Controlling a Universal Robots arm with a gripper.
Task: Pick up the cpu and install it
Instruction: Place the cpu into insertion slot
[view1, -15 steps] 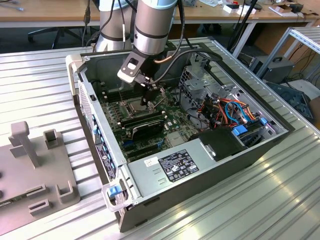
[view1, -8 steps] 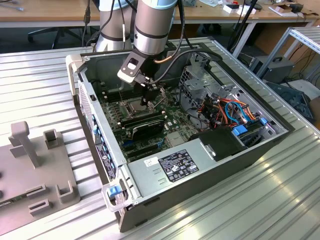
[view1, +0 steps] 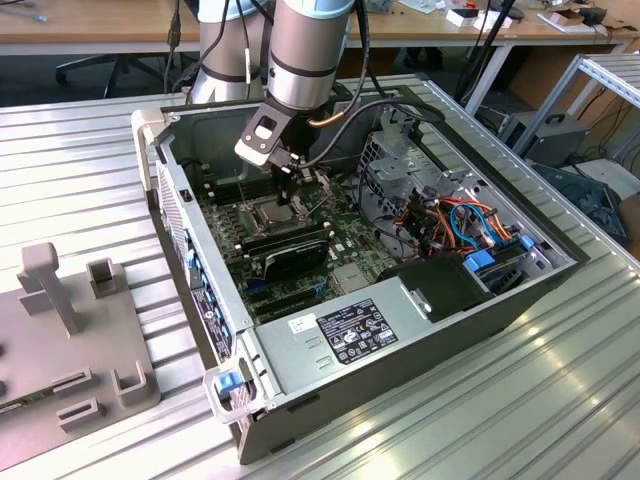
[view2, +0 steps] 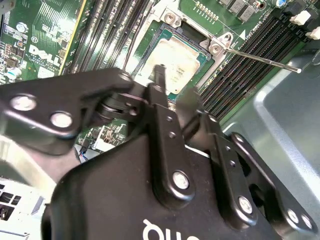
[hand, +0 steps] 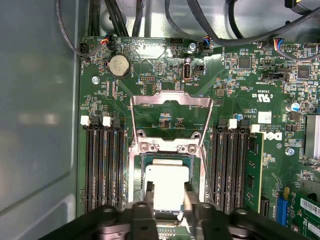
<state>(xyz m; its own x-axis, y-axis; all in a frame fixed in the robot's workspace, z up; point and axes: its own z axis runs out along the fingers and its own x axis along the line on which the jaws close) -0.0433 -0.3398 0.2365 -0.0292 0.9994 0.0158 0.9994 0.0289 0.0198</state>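
Observation:
The cpu (hand: 168, 184) is a pale silver square lying squarely over the dark socket (hand: 145, 161) on the green motherboard; the second wrist view shows the cpu (view2: 177, 55) from an angle. My gripper (hand: 169, 196) comes straight down on it. One black finger (hand: 149, 194) hangs over one side of the chip and the other black finger (hand: 189, 194) over the opposite side, and the gripper is still closing. The chip's near edge is hidden behind the gripper body. In the exterior view the gripper (view1: 288, 192) reaches into the open computer case (view1: 400, 330).
The hinged metal retention frame (hand: 170, 112) stands swung open beyond the socket, and its thin lever (view2: 260, 60) sticks out sideways. Memory slots (hand: 102, 165) flank the socket on both sides. Cables and a drive cage (view1: 440, 210) crowd the case on the exterior view's right. A grey fixture (view1: 60, 330) sits outside.

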